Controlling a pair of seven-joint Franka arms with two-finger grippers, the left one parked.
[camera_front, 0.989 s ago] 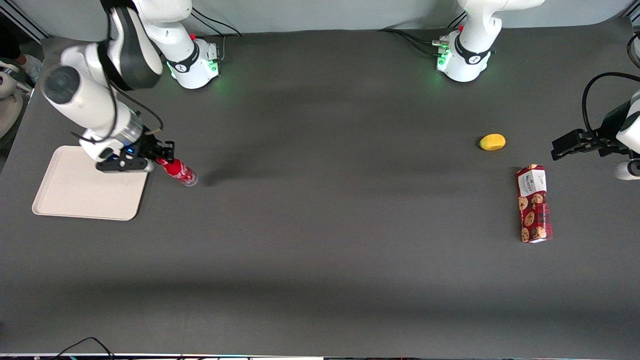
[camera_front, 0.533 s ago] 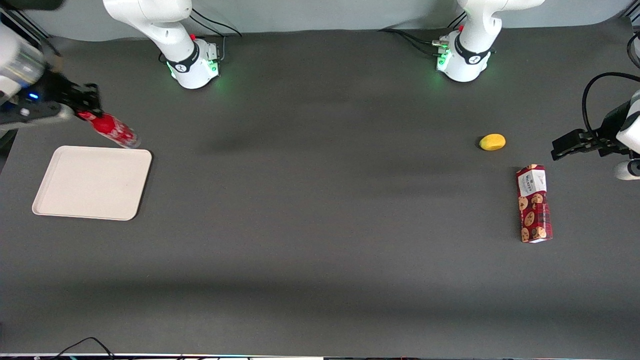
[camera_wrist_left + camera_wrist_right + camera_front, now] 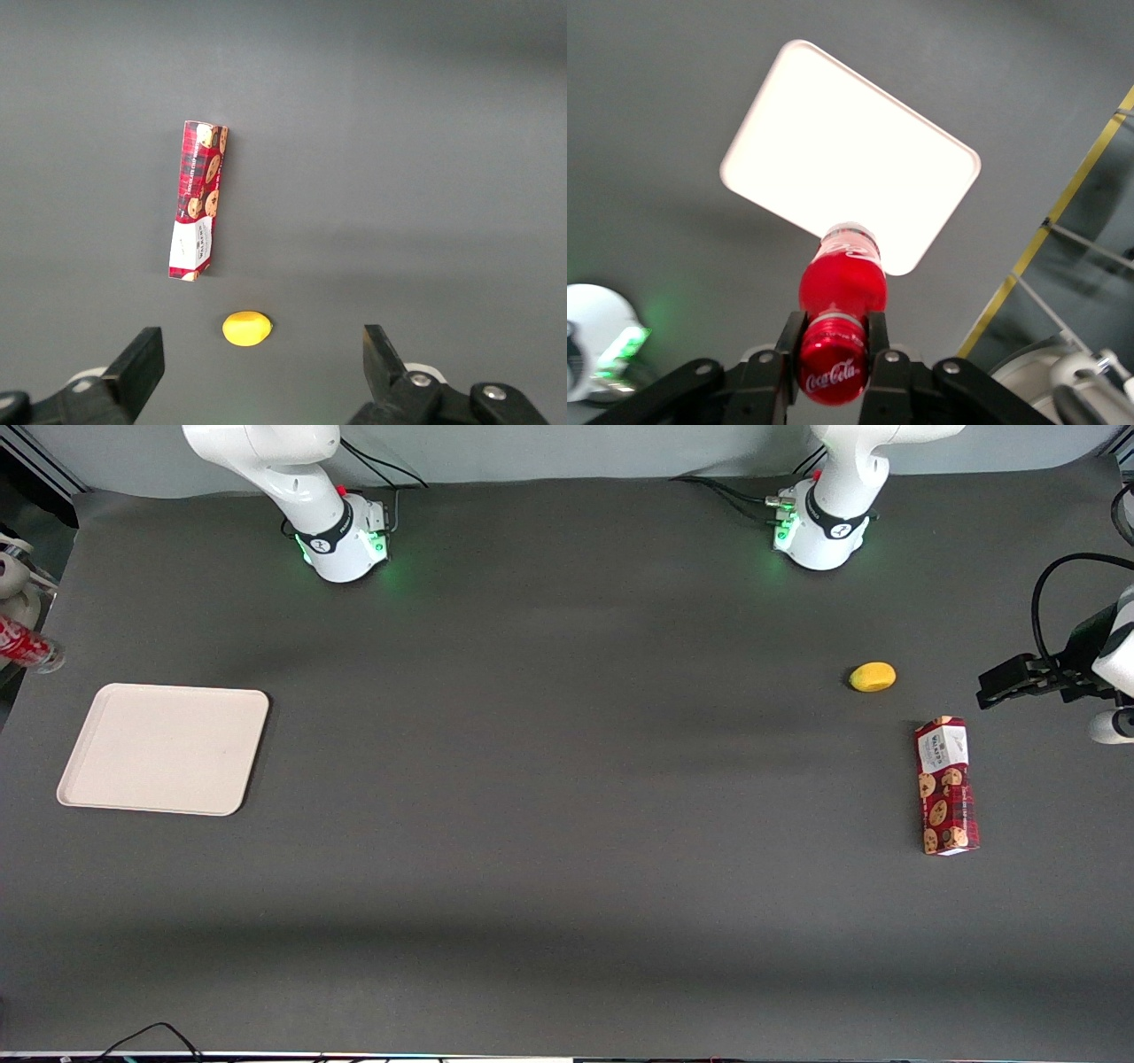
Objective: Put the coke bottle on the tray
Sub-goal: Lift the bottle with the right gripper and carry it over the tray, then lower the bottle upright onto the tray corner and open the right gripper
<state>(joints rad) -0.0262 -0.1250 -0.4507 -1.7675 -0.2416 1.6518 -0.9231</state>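
The coke bottle (image 3: 27,650) is seen right at the working arm's edge of the table, held up in the air and clear of the tray (image 3: 164,748), which lies nearer the front camera. In the wrist view the gripper (image 3: 833,347) is clamped tight on the bottle's red cap. For a clean drop, the bottle should probably be brought over the tray's middle, straightened up, and lowered before anything is let go. The lemon (image 3: 873,677) and cookie box (image 3: 946,786) can be ignored.
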